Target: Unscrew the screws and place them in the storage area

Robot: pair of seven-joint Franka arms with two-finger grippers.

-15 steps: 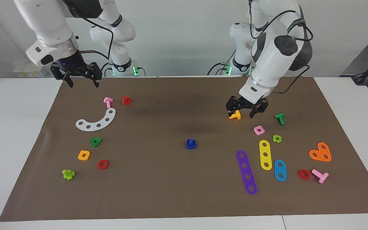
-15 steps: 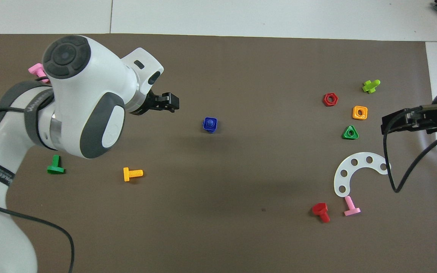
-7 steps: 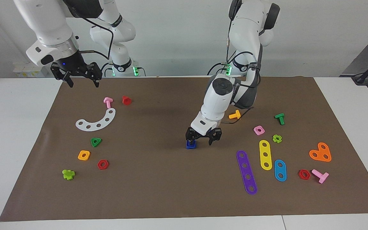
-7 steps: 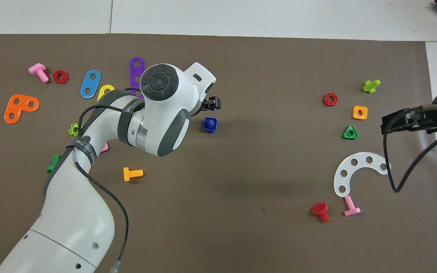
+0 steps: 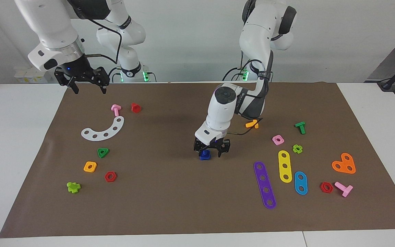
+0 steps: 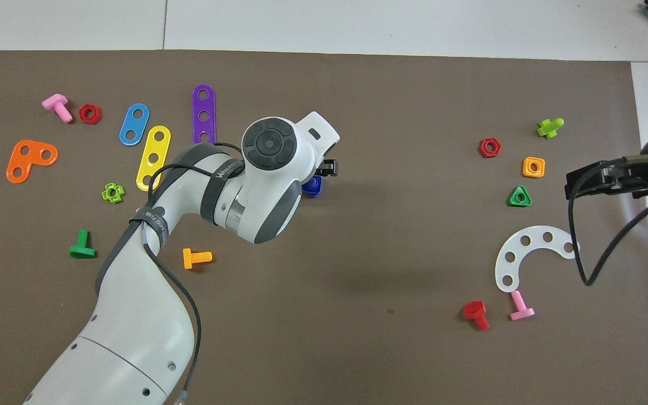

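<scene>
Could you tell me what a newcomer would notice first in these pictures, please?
Most striking is the left gripper, low in the middle of the brown mat with open fingers around the dark-blue bolt and nut. Bright toy parts lie scattered at both ends. The right gripper waits raised over the mat's edge near the robots.

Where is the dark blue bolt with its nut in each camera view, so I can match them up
Facing view: the dark blue bolt and nut sits at the middle of the brown mat, right under the left hand.
Overhead view: only its edge shows at mid-mat, mostly covered by the left arm.
Shared landmark: the purple strip, lying toward the left arm's end and farther from the robots than the bolt.
</scene>
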